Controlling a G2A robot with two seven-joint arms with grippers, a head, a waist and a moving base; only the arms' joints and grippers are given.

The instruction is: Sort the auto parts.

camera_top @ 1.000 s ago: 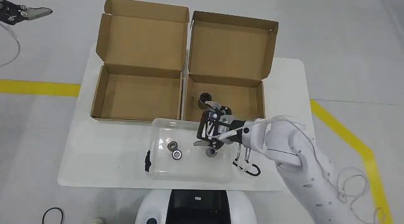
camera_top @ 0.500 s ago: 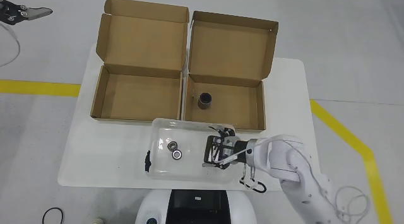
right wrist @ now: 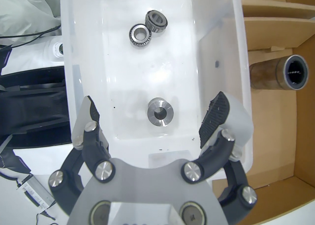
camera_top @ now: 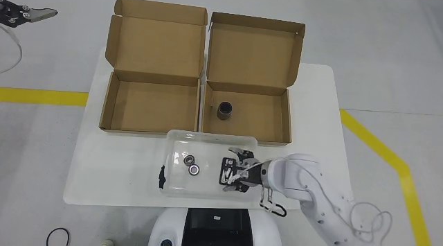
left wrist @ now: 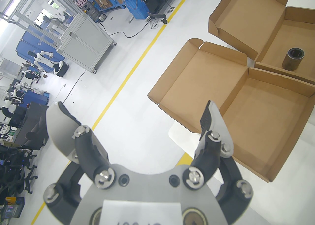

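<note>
My right gripper [right wrist: 155, 104] hangs over the tray's [right wrist: 236, 39] right end, jaws apart. The bushing [right wrist: 160, 115] lies loose between them. Two bearings [right wrist: 139, 35] sit side by side farther left. A sleeve [right wrist: 278, 76] lies in the right box [camera_top: 266, 118]. My left gripper [left wrist: 134, 109] is far left, jaws apart.

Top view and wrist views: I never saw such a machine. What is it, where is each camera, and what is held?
A two-armed robot at a table. The top view looks down from above its arms; each wrist view looks along one arm's gripper. On the table stand two open boxes: the left box is empty, the right box holds a dark sleeve. A clear tray holds two bearings and a bushing. The right gripper is open over the bushing; the left gripper is open, over the floor. Nothing is held.
</note>
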